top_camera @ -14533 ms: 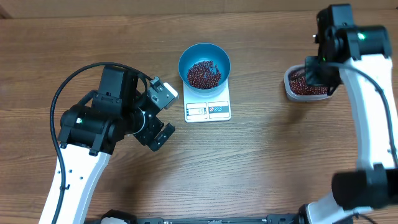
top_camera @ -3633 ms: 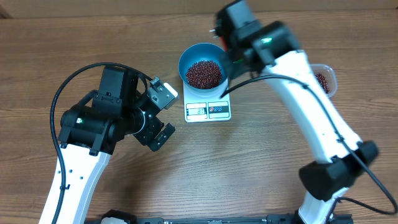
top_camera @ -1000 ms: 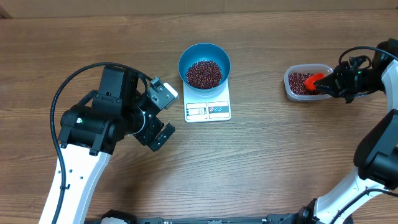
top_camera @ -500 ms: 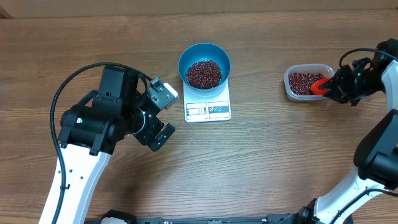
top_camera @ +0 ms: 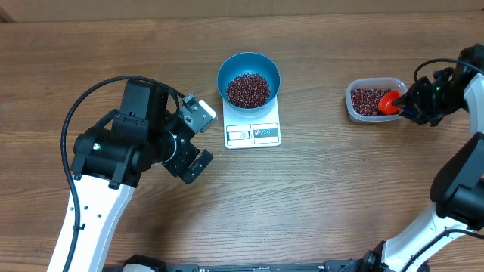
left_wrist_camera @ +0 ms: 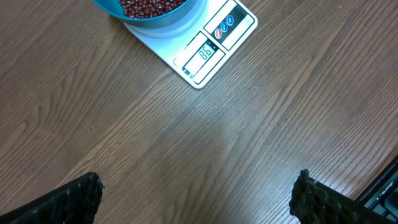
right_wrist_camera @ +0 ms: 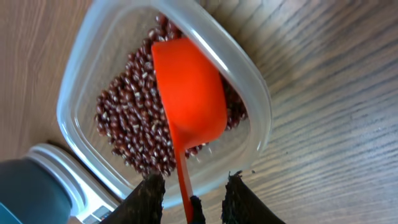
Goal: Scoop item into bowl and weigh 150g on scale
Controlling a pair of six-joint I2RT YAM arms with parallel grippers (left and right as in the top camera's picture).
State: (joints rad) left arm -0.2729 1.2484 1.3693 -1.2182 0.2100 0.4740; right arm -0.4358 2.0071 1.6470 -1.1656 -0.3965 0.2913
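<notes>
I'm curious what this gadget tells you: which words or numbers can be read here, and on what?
"86", apparently: the display of the scale.
Three round signs beside it: too small to read.
No other text visible.

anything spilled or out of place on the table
Nothing stands out. The beans sit inside the blue bowl on the scale and inside the clear container, none on the table. The orange scoop rests in the container, handle inside the open right gripper.
</notes>
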